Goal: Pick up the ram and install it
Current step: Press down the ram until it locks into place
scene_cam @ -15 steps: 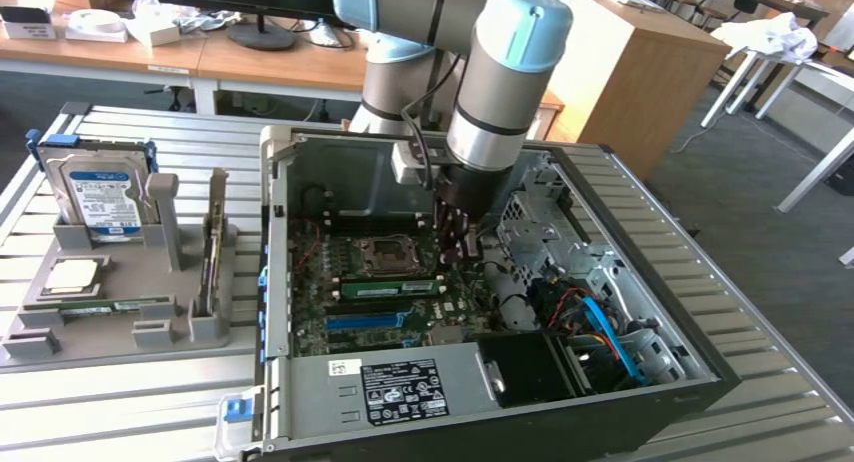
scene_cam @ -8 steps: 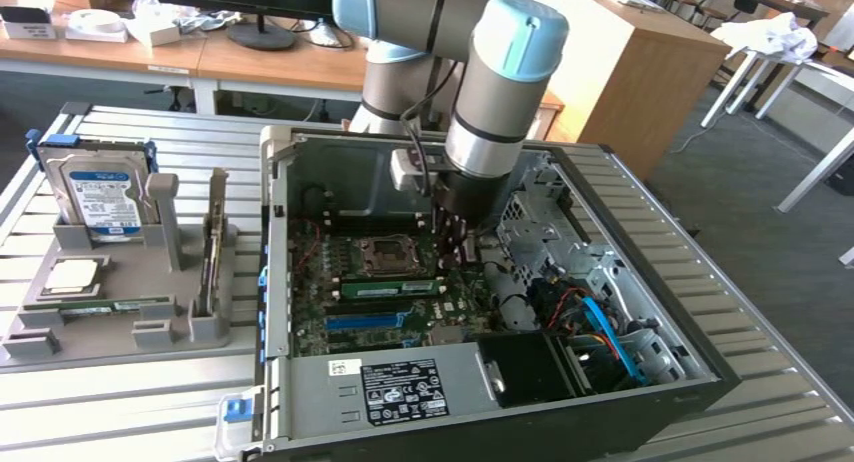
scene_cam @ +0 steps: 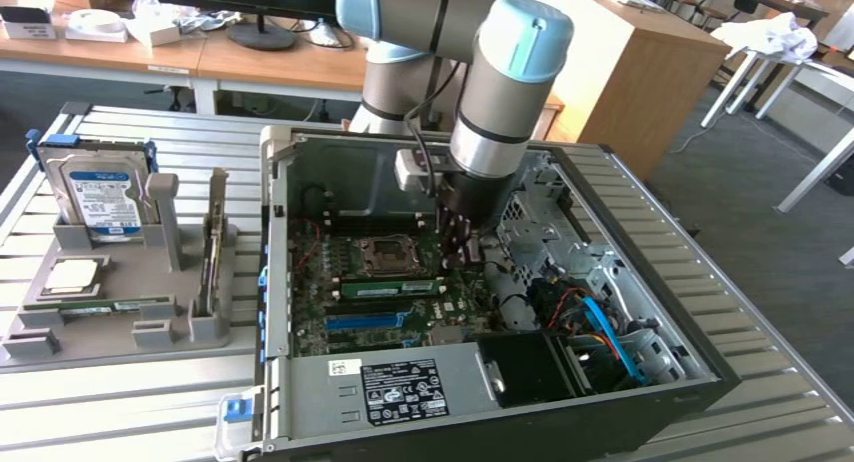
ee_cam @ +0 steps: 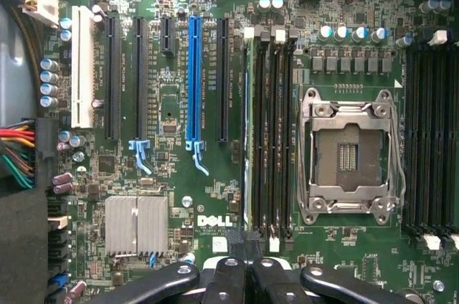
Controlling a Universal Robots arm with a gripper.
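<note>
Inside the open black computer case point(scene_cam: 561, 382) on the slatted metal table point(scene_cam: 107, 402), the arm's hand point(scene_cam: 458, 244) is held low over the green motherboard point(ee_cam: 179, 175), fingers closed together. A long green ram stick point(scene_cam: 390, 285) is seen seated in a slot beside the empty silver CPU socket point(ee_cam: 349, 155). Another green stick point(scene_cam: 107, 306) is laid in the grey holder tray point(scene_cam: 80, 337) outside the case, at the exterior view's left.
</note>
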